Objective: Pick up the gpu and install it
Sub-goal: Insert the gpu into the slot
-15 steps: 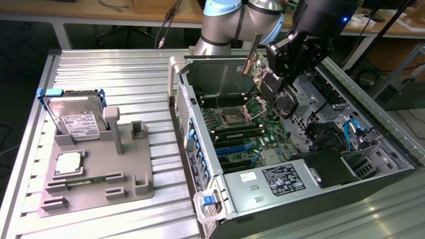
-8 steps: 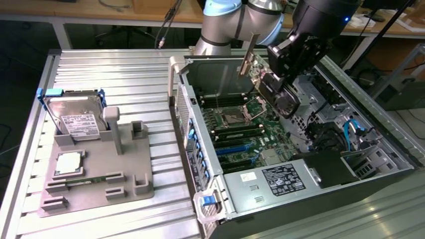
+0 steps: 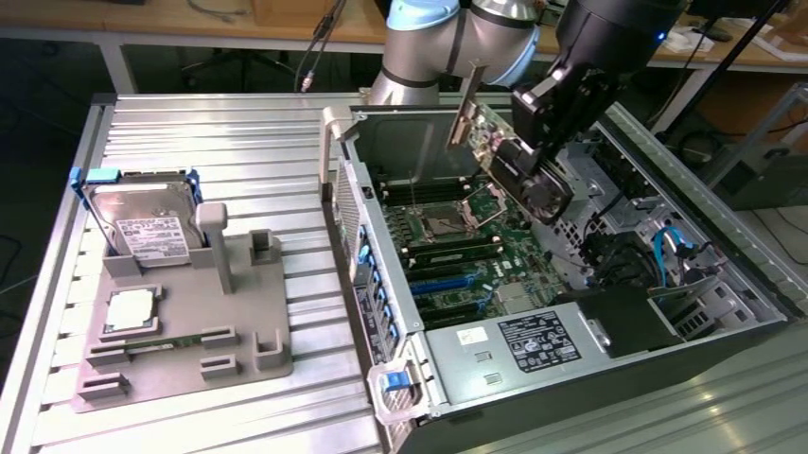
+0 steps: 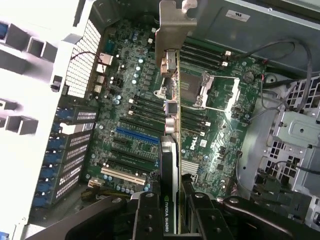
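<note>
Two black fingers (image 4: pixel 147 215) of the one gripper (image 4: pixel 172 212) are closed partway and clamp the one graphics card (image 4: pixel 170 130), a thin flat board with a silver metal bracket (image 4: pixel 175 20) at its far end. The card hangs edge-down above the green motherboard (image 4: pixel 135 115) inside the one open metal computer case (image 3: pixel 720 222). At the exterior view's left, one boxy silver hard drive (image 3: pixel 146 222) stands in a grey plastic holder (image 3: pixel 189 364) on the ribbed metal table (image 3: pixel 202 132).

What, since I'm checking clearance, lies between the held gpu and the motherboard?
Nothing: in the exterior view the gpu hangs above the motherboard with bare air between.
</note>
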Controlling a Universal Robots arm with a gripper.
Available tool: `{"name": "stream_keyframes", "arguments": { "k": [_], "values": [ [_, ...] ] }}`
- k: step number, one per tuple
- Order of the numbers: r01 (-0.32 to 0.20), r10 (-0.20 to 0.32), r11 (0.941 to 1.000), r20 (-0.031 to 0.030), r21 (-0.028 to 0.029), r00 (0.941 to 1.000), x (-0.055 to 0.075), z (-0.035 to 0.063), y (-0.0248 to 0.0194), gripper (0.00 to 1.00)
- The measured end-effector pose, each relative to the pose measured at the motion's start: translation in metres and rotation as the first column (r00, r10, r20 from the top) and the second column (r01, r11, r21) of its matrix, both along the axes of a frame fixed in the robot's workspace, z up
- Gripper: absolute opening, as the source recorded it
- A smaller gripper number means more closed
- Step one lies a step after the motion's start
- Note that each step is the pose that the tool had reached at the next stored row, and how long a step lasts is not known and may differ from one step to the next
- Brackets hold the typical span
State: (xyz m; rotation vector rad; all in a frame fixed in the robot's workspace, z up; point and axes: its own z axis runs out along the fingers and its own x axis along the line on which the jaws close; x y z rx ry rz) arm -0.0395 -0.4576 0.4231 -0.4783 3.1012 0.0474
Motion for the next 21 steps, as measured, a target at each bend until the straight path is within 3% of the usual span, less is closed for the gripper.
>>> {"name": "stream_keyframes", "arguments": {
  "k": [8,10,12,15,17,18,19,21],
  "values": [
    [-0.080,0.080,0.9968,0.0000,0.0000,0.9968,0.0000,0.0000,0.0000,0.27],
    [-0.144,0.144,0.9896,0.0000,-0.0001,0.9896,0.0000,0.0000,0.0000,0.27],
    [-0.213,0.213,0.9770,0.0000,0.0000,0.9770,0.0000,0.0000,0.0000,0.27],
    [-0.320,0.320,0.9473,0.0000,-0.0001,0.9473,0.0000,0.0000,0.0000,0.27],
    [-0.341,0.341,0.9402,0.0000,0.0000,0.9402,0.0000,0.0000,0.0000,0.27],
    [-0.364,0.364,0.9316,0.0000,0.0000,0.9316,0.0000,0.0000,0.0000,0.27],
    [-0.403,0.403,0.9153,0.0000,0.0000,0.9153,0.0000,0.0000,0.0000,0.27],
    [-0.448,0.448,0.8941,0.0000,-0.0001,0.8941,0.0000,0.0000,0.0000,0.27]
  ]
}}
